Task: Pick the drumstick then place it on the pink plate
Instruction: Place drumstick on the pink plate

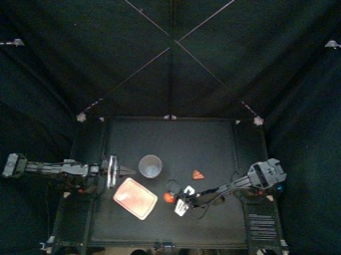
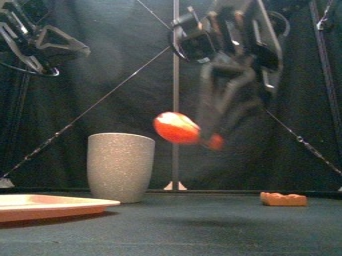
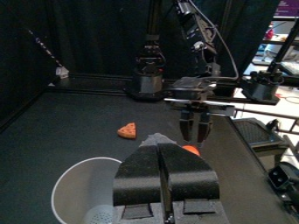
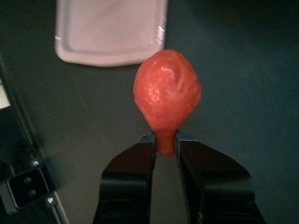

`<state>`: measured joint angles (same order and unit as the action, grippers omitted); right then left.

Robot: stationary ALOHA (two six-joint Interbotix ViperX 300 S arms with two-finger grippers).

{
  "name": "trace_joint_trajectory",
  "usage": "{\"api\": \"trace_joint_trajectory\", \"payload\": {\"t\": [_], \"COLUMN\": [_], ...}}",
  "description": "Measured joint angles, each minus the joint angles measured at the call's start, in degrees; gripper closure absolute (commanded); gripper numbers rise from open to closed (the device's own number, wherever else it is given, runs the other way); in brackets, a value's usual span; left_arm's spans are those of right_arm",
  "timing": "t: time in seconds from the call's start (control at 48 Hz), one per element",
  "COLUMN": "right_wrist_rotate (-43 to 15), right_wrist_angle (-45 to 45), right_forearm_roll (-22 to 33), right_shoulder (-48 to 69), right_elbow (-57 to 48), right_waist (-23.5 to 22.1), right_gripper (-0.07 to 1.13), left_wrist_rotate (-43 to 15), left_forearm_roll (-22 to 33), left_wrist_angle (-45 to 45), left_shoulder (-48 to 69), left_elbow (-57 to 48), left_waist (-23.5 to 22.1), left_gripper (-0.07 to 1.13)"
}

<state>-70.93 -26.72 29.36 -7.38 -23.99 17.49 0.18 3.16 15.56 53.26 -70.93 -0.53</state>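
The chief risk is a slip. The right gripper (image 4: 167,147) has its jaws closed on only the thin handle end of the drumstick (image 4: 167,86), so the heavy bulb hangs well beyond the pinch. A quick swing or a jolt could probably twist it in the jaws or shake it loose onto the black table (image 2: 201,225). A second risk is an early release. In the front view the drumstick hangs in the air, above the rim height of the tall grey speckled cup (image 2: 120,167). If it were let go from there, the rounded toy would likely bounce or roll off the shallow pink plate (image 4: 111,31). In the right wrist view the plate lies just past the bulb's tip and off to one side, so the drumstick does not look to be over it yet. A drop now would likely miss or catch the rim. The cup stands behind the plate and looks clear of the path. A small orange toy (image 2: 283,199) lies on the table off to the right. The left gripper (image 3: 170,179) rests near the cup, its jaws pressed together and empty.
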Motion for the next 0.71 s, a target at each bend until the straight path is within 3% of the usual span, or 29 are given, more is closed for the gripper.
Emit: {"api": "trace_joint_trajectory", "payload": {"t": [0.167,0.583,0.708], "right_wrist_rotate": [-0.2,-0.4,-0.4], "right_wrist_angle": [2.2,9.0,9.0], "right_forearm_roll": [6.2,9.1,9.5], "right_shoulder": [-4.7,-19.6,-21.4], "right_elbow": [6.2,21.8,24.1], "right_waist": [-0.9,-5.5,-6.0], "right_gripper": [0.58,0.57,0.49], "left_wrist_rotate": [0.0,-0.1,-0.1], "left_forearm_roll": [0.0,0.0,0.0], "left_wrist_angle": [0.6,0.7,0.7], "left_shoulder": [0.0,0.0,0.0], "left_elbow": [0.0,-0.5,-0.9], "left_waist": [0.0,0.3,0.4], "left_gripper": [1.00,1.00,1.00]}}
